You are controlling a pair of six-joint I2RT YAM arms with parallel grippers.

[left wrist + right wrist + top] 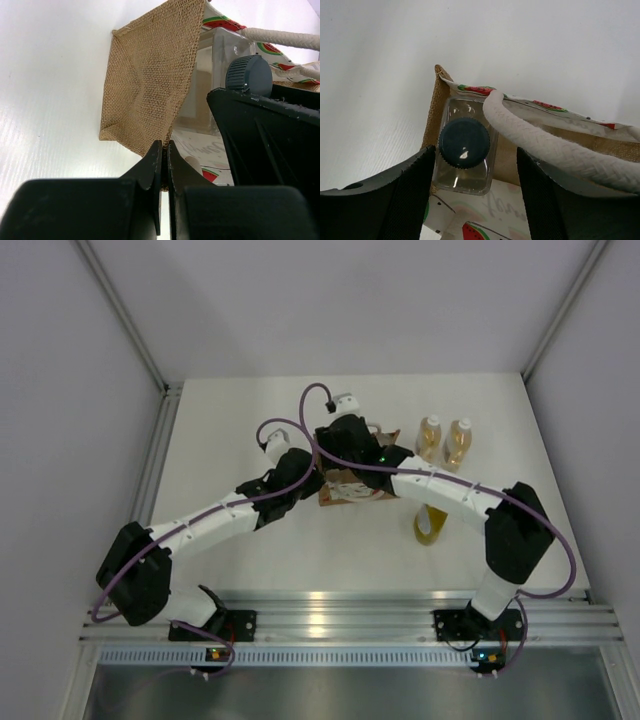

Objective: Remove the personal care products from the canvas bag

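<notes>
Your right gripper [474,156] has its jaws wide apart, straddling the dark grey cap [464,142] of the clear bottle [465,181], which sits inside the canvas bag [145,85]. I cannot tell whether the gripper touches the bottle. Your left gripper [165,148] has its jaws together, pinching the bag's burlap edge. Both arms reach inward and meet over the bag. The white handle [535,145] crosses at the cap's 3 o'clock. The amber bottles [429,437] stand at the bag's 2 o'clock, and the yellow bottle [430,527] is at 4.

Clear grey-capped bottle [464,150] stands inside canvas bag [145,85] — yellow bottle [430,527] outside.
</notes>
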